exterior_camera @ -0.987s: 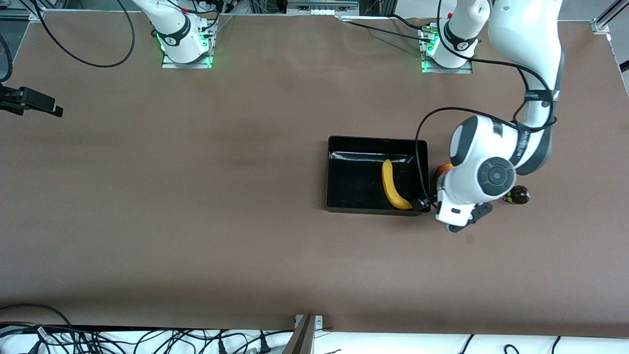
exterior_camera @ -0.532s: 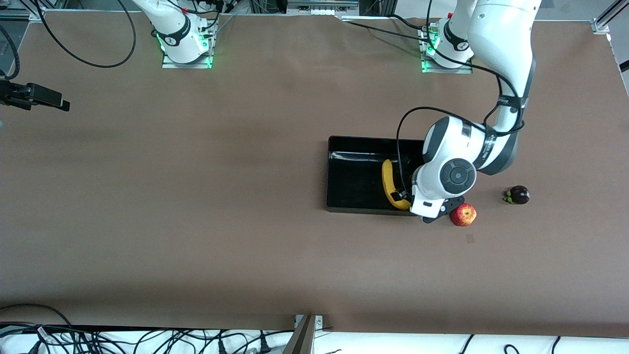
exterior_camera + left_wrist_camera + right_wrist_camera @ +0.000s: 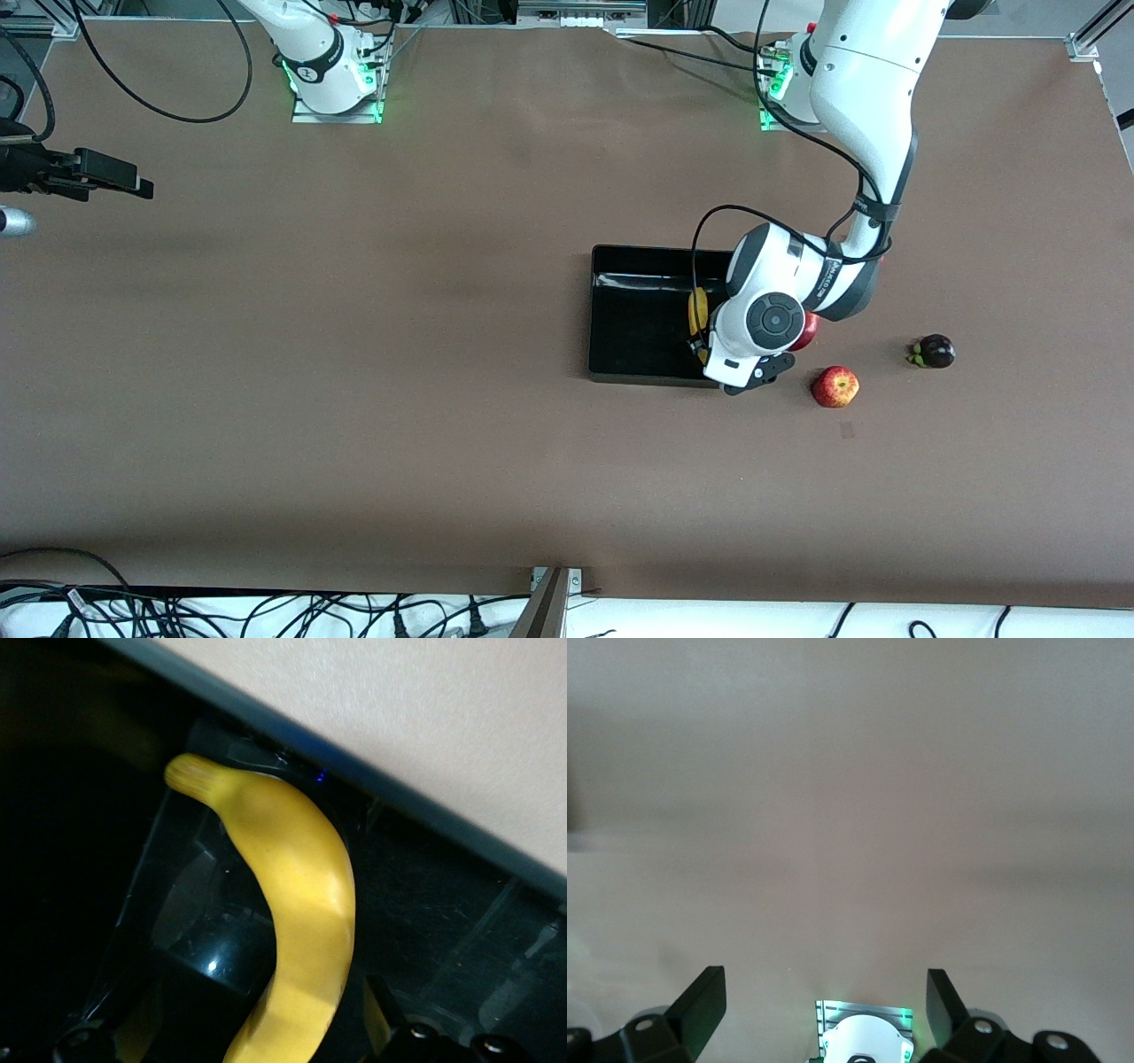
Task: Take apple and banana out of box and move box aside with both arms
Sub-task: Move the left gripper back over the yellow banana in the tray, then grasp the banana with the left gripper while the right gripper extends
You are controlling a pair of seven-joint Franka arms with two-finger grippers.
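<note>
**Apple out, banana next: left gripper over the box**

Apple (image 3: 835, 387) sits on the bare table, outside the box (image 3: 638, 328), nearer the front camera than the box's corner at the left arm's end. Nothing touches it. I judge that half of the fruit job done.

Banana (image 3: 297, 912) lies inside the box, along the wall at the left arm's end, its stem end pointing toward the wall nearest the front camera. In the front view only a strip of yellow shows beside my left wrist. It rests flat on the glossy floor, so I expect to need a straight drop across its middle.

My left gripper (image 3: 239, 1036) hangs over the banana, fingers spread wide, holding nothing; one dark fingertip (image 3: 376, 1005) shows just beside the fruit. Left arm reaches out from its base, elbow bent, wrist turned down over the box's end.

My right gripper (image 3: 826, 1005) is out at the right arm's end of the table, well apart from the box, fingers wide and empty over bare surface. That arm waits.

A second red fruit (image 3: 807, 332) peeks out beside my left wrist, outside the box; a dark purple fruit (image 3: 935, 352) lies toward the left arm's end. Neither is mine to move.

Box not yet shifted.
</note>
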